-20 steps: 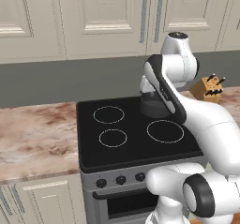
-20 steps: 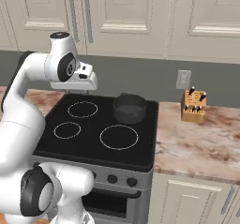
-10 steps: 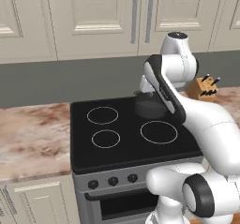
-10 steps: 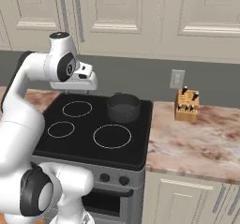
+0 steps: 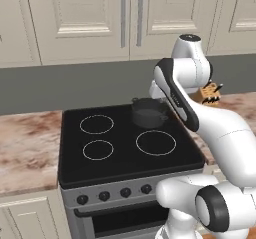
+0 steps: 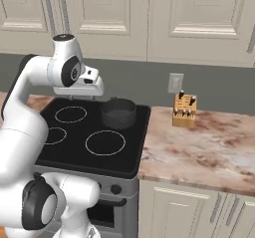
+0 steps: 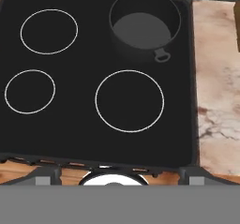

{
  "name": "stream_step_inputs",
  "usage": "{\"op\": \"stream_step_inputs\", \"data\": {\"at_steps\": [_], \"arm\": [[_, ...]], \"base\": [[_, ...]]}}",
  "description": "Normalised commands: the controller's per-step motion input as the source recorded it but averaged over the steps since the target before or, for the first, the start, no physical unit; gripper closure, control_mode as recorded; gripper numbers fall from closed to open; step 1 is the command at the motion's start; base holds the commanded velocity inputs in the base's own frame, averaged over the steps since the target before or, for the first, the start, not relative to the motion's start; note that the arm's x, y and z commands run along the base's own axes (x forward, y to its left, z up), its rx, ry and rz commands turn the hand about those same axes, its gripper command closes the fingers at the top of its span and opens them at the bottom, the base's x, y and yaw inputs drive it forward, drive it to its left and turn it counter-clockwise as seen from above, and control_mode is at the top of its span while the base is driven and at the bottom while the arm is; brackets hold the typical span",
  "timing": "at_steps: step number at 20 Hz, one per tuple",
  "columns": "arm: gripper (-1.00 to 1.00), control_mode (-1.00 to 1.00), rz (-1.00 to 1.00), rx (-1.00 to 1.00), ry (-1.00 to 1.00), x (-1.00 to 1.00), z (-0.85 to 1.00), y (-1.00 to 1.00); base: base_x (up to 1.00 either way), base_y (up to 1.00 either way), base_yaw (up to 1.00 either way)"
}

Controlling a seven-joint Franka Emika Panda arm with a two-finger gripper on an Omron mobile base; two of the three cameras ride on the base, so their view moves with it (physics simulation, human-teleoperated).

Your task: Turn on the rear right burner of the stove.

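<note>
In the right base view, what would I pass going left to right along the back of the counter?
Rear left burner ring → dark pot on the stove → wall outlet → knife block on the marble counter.

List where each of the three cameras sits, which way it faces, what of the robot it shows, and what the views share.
Left base view: behind the arm on its left, looking forward and down at the stove; the arm rises at lower right.
Right base view: behind on the right, same stove, knife block on the counter; the arm rises at lower left.
Hand view: high above, looking straight down on the glass top; open gripper at the bottom.
Shared: all show the pot on the rear right burner.
</note>
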Motion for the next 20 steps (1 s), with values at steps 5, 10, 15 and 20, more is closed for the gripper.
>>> {"op": "stream_step_inputs", "data": {"at_steps": [5,10,15,20], "arm": [[-1.00,1.00,0.00,0.00,0.00,0.00,0.00,0.00],[-1.00,1.00,0.00,0.00,0.00,0.00,0.00,0.00],[-1.00,1.00,0.00,0.00,0.00,0.00,0.00,0.00],[-1.00,1.00,0.00,0.00,0.00,0.00,0.00,0.00]], "base": [[0.00,-0.34,0.00],[0.00,-0.34,0.00],[0.00,-0.35,0.00],[0.00,-0.33,0.00]]}}
